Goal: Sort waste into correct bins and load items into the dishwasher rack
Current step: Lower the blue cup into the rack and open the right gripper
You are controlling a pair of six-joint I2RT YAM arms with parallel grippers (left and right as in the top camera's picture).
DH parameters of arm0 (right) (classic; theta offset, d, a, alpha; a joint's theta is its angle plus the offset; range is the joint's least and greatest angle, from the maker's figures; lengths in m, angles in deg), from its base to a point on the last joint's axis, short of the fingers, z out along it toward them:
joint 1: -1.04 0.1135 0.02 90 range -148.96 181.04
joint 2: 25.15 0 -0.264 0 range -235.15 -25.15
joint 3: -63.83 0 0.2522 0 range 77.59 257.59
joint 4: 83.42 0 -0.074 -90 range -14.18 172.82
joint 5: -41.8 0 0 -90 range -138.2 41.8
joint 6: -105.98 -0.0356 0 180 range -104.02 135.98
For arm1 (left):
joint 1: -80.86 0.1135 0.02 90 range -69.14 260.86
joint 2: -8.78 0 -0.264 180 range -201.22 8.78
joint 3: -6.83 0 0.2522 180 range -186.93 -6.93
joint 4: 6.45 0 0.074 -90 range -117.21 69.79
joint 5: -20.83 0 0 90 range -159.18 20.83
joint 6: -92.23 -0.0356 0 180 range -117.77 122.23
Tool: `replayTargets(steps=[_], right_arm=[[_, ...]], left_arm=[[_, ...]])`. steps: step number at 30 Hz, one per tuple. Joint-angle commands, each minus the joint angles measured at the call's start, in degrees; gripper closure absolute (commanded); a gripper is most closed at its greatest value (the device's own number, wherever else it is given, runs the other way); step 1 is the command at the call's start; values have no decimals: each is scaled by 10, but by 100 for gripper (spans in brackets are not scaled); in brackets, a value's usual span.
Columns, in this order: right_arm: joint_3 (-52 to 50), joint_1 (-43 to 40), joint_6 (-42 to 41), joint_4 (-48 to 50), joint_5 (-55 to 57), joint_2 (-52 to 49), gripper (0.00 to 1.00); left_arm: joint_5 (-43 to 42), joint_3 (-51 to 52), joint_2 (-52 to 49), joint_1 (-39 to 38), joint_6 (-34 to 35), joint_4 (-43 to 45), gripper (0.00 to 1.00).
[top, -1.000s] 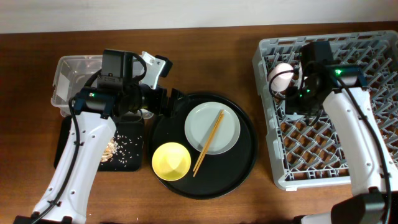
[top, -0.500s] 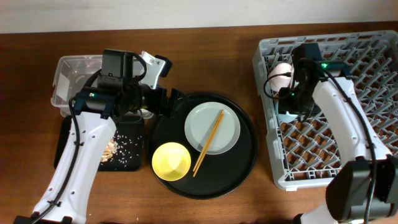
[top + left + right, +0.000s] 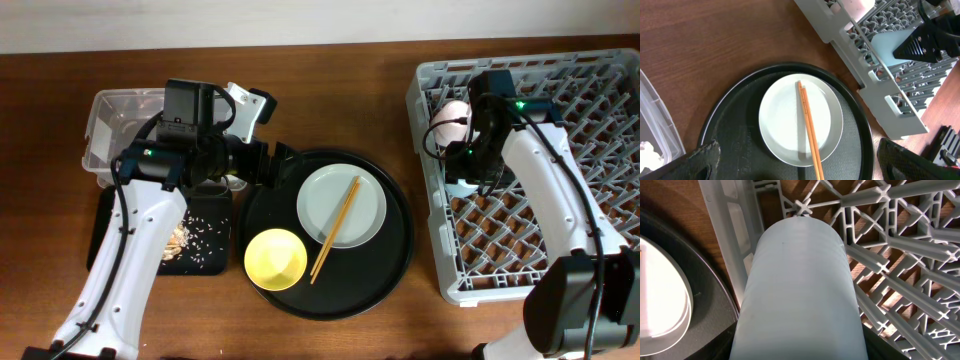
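Note:
My right gripper is shut on the light blue cup, which lies tilted over the middle of the grey dishwasher rack's left side. The pink cup rests in the rack just behind it. On the grey-white plate lie the wooden chopsticks. The yellow bowl stands beside the plate. My left gripper hangs open over the round tray's left part, just short of the plate and the chopsticks, with nothing between its fingers.
Plate and bowl stand on a large round black tray. A clear plastic box sits at the far left. In front of it is a shallow black tray holding food scraps. My left arm crosses above both.
My right wrist has moved down toward the rack with the blue cup between its fingers. The left arm has not moved.

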Motion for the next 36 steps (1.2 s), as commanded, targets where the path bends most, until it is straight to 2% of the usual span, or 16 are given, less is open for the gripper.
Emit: replayTargets(steps=[1, 9, 12, 21, 22, 23, 24, 26, 27, 36], right_arm=[[-3, -1, -4, -1, 5, -4, 41], [-3, -1, -4, -1, 5, -4, 34], [-3, -1, -4, -2, 5, -4, 28], [-3, 0, 11, -5, -60, -4, 27], [-3, 0, 24, -3, -80, -4, 29], [-3, 0, 39, -2, -96, -4, 37], [-3, 0, 44, 0, -95, -4, 60], [-3, 0, 44, 5, -82, -4, 90], [-3, 0, 43, 14, -65, -4, 96], [-5, -2, 41, 59, -9, -44, 96]], left_arm=[[4, 0, 5, 0, -7, 1, 1], [4, 0, 5, 0, -7, 1, 1], [4, 0, 5, 0, -7, 1, 1], [4, 0, 5, 0, -7, 1, 1], [4, 0, 5, 0, -7, 1, 1], [4, 0, 5, 0, -7, 1, 1], [4, 0, 5, 0, -7, 1, 1], [4, 0, 5, 0, -7, 1, 1], [4, 0, 5, 0, -7, 1, 1], [4, 0, 5, 0, -7, 1, 1]])
